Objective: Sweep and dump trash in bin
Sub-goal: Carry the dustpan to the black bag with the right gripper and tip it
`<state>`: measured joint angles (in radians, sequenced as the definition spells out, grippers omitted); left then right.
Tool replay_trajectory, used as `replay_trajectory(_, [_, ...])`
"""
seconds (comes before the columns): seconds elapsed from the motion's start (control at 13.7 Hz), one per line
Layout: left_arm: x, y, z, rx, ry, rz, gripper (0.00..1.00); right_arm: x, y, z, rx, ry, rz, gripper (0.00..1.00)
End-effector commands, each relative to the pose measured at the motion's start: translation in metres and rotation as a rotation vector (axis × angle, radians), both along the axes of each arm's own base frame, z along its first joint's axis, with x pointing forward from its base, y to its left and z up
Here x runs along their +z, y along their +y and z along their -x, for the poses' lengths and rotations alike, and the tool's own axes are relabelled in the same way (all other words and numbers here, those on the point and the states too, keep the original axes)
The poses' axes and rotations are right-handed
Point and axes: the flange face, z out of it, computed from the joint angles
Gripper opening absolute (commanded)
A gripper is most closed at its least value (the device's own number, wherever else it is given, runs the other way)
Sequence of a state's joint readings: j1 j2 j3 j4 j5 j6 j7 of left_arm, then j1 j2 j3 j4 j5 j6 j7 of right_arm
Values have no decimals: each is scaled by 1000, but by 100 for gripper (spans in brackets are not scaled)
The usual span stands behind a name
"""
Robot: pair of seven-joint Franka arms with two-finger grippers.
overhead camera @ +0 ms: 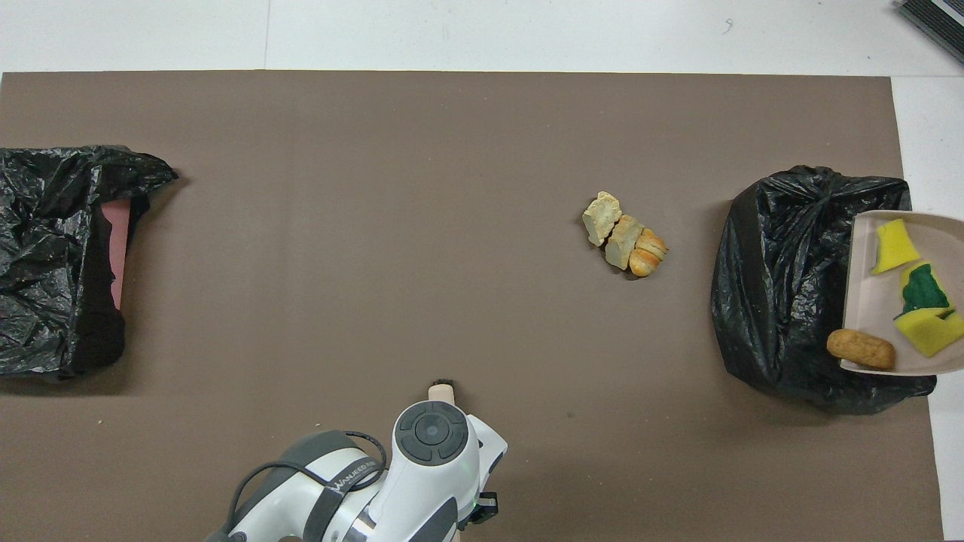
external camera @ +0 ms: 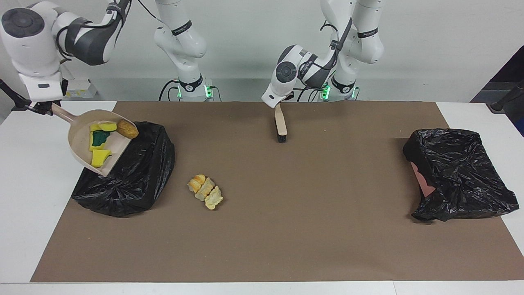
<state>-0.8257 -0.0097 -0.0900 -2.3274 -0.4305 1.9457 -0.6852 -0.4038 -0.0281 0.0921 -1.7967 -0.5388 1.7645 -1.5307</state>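
A robotics laboratory is shown. Two white and grey jointed robot arms (external camera: 180,45) are mounted at the edge of a plain white surface (external camera: 37,180), with green indicator lights lit at their bases. A flat brown paper mat (external camera: 286,213) is spread over most of that surface, as a marked test area. A bare pale wall is seen above the surface, cables are looped along the arms, and a white socket strip (external camera: 77,88) is fixed near the surface's edge.

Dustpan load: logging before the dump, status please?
Right tool shut on dustpan handle, over bin. Sponge pieces and lump aboard. Three chunks on the mat. Left tool setting brush down.
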Motion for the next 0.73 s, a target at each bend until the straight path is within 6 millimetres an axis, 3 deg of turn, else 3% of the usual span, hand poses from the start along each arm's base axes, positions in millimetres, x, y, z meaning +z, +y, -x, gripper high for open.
replay_trajectory(0.0, [2, 2, -2, 28, 18, 2, 49, 0, 24, 12, 120, 8, 67, 0])
replay_trajectory(0.07, [2, 2, -1, 29, 21, -2, 65, -1, 34, 12, 148, 7, 84, 0])
replay_trajectory(0.15, [8, 1, -7, 34, 14, 8, 90, 0, 48, 7, 193, 18, 122, 0])
replay_trajectory(0.22, [16, 2, -17, 42, -4, 24, 93, 2, 60, 3, 230, 31, 166, 0])
replay_trajectory(0.36, [43, 10, -61, 84, -71, 60, 96, 3, 65, 1, 260, 41, 207, 0])
replay_trajectory(0.51, [70, 16, -94, 39, -187, 55, 96, 5, 83, 1, 326, 67, 296, 0])
replay_trajectory(0.66, [92, 42, -143, 20, -296, 23, 100, 5, 92, 8, 364, 74, 338, 0])
